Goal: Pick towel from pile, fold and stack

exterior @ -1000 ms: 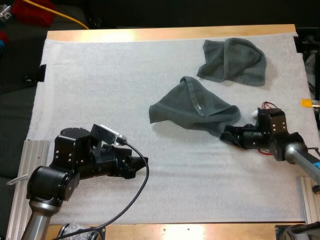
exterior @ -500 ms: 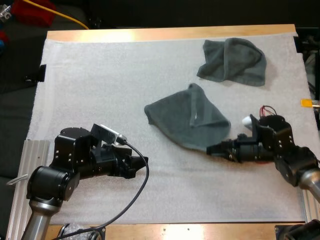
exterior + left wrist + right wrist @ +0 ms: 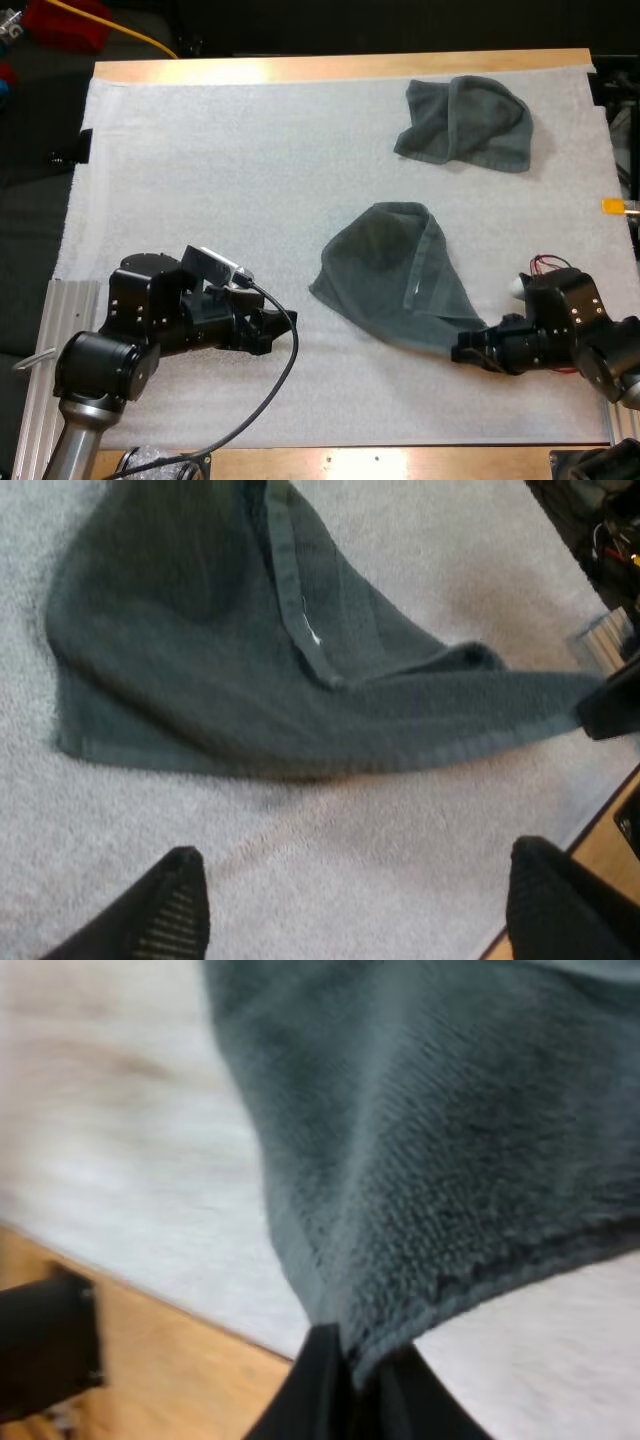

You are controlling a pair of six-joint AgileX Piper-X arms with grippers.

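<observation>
right gripper [image 3: 462,352] has dragged the towel [image 3: 385,270] toward the mat's [image 3: 200,180] near edge.

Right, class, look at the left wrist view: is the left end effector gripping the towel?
No, the left end effector is open, its fingers standing apart over the white mat, clear of the towel.

high view looks down from behind; both wrist views sit close (sharing the near towel [image 3: 385,265]).

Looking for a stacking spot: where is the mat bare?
Bare: the mat's left half beyond the left arm, and the near strip between both arms. Crowded: crumpled towel far right, held towel near right.
</observation>
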